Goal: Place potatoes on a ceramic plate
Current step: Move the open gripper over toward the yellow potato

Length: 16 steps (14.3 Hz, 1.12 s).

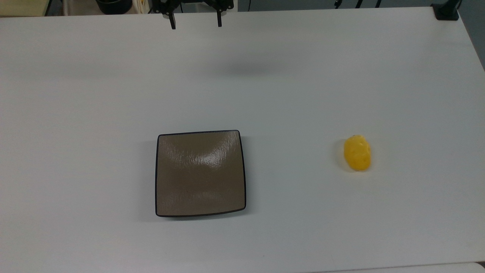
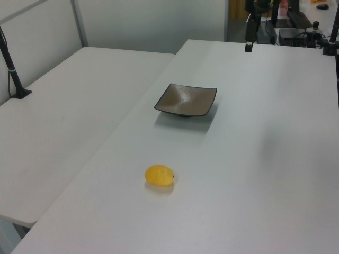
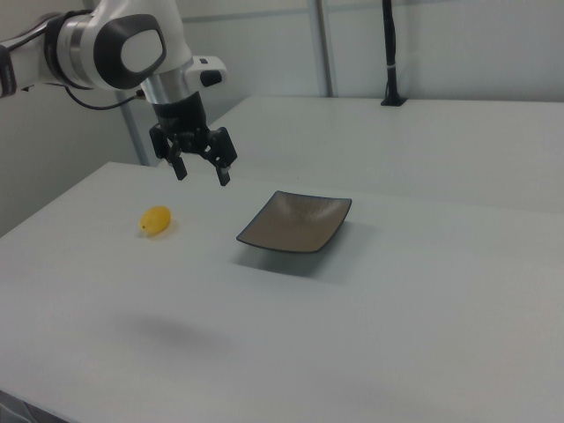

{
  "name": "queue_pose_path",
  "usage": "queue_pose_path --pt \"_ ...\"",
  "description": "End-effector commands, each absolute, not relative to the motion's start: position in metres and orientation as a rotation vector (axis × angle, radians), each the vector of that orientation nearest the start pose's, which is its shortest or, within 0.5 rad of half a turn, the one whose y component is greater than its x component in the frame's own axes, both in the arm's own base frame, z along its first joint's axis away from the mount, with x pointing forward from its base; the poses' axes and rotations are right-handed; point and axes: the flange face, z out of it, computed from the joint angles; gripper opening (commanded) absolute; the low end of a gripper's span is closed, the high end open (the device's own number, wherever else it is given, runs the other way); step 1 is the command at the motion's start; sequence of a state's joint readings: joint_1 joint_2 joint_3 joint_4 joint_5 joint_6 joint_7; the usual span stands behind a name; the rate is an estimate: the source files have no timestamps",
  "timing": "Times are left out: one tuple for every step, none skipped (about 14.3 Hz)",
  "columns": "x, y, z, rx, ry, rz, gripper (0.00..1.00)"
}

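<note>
Top view: a white matte table (image 1: 265, 94) carries two objects. One is a square, glossy taupe-brown ceramic plate (image 1: 200, 173) with rounded corners and a thin black rim, lying a little toward the top view's left of centre. The other is a single small bright yellow oval potato (image 1: 357, 152) with a dimpled skin, resting on the bare table well apart from the plate, toward the top view's right. At the upper edge, the black two-finger gripper (image 1: 196, 21) shows as two dark fingertips spread wide with nothing between them, far from both objects. A soft shadow lies on the table below it.

Left view: the same one potato (image 2: 159, 175) sits near the camera and the one plate (image 2: 186, 100) farther back, its raised corners and shallow dip visible from this low angle. One dark fingertip of the gripper (image 2: 248, 46) hangs near the far end of the table. A second white table (image 2: 69, 106) adjoins on the left view's left.

Right view: here the white robot arm (image 3: 115, 48) appears in part, reaching in from the right view's left. Its gripper (image 3: 202, 169) hangs in the air above the table, fingers wide apart and empty, between the potato (image 3: 156, 220) and the plate (image 3: 295, 222) as the right view shows them.
</note>
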<state>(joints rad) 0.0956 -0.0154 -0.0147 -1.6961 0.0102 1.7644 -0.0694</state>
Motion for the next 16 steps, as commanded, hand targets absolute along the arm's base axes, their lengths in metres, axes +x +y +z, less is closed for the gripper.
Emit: queue_pose_path --pt "0.558 0.048 0.595 -3.1 -0.239 -0.155 1.0" --pt "0.559 0.049 0.596 -3.1 -0.236 -0.162 1.0" --pt "0.559 0.049 0.596 -3.099 -0.236 -0.167 1.0" --pt "0.56 0.048 0.595 -3.101 -0.237 -0.165 1.0" --pt "0.559 0.049 0.594 -3.1 -0.236 -0.16 1.0" --pt "0.559 0.049 0.594 -3.1 -0.224 -0.157 1.0" --pt "0.559 0.049 0.595 -3.101 -0.203 -0.159 1.0" --pt "0.559 0.05 0.595 -3.1 -0.188 -0.156 1.0" --pt "0.558 0.05 0.594 -3.1 -0.188 -0.149 1.0" --pt "0.557 0.059 0.594 -3.1 -0.215 -0.144 1.0" --pt "0.557 0.064 0.593 -3.104 -0.233 -0.14 1.0" --pt "0.557 0.065 0.592 -3.104 -0.236 -0.14 1.0" --pt "0.557 0.067 0.593 -3.102 -0.238 -0.142 1.0" --pt "0.557 0.073 0.593 -3.098 -0.232 -0.143 1.0" --pt "0.559 0.086 0.592 -3.096 -0.231 -0.154 1.0" --pt "0.565 0.099 0.591 -3.093 -0.219 -0.152 1.0"
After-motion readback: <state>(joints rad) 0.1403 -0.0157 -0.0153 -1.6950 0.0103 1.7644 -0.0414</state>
